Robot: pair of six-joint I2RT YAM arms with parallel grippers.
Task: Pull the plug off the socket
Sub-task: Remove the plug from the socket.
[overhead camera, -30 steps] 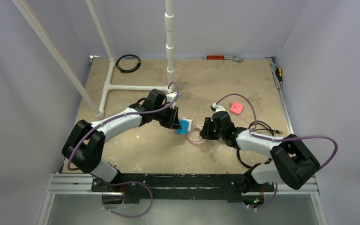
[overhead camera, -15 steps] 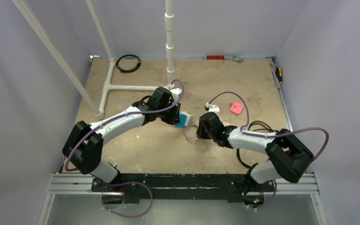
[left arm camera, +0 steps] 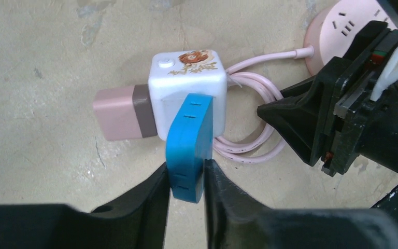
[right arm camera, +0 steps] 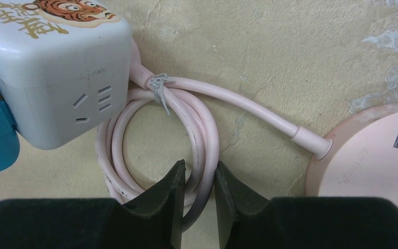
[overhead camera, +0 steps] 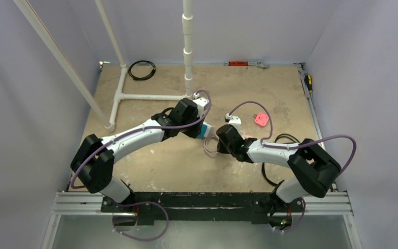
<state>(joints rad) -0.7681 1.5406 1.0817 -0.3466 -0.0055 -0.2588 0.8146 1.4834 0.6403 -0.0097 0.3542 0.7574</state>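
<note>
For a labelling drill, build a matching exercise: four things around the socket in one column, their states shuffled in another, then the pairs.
1 blue plug
2 pink coiled cord
3 white cube socket
4 round pink outlet disc

A tiger picture on top
B pinched by the right gripper
C at the cord's straight end, ungripped
D clamped by the left gripper

Pairs: 1-D, 2-B, 3-A, 4-C

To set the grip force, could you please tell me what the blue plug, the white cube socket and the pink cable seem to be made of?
Blue plug: likely hard moulded plastic, matte, with crisp edges and moulded slits.
White cube socket: smooth satin plastic, printed tiger picture.
Pink cable: probably flexible rubbery PVC, since it coils tightly without kinks.
</note>
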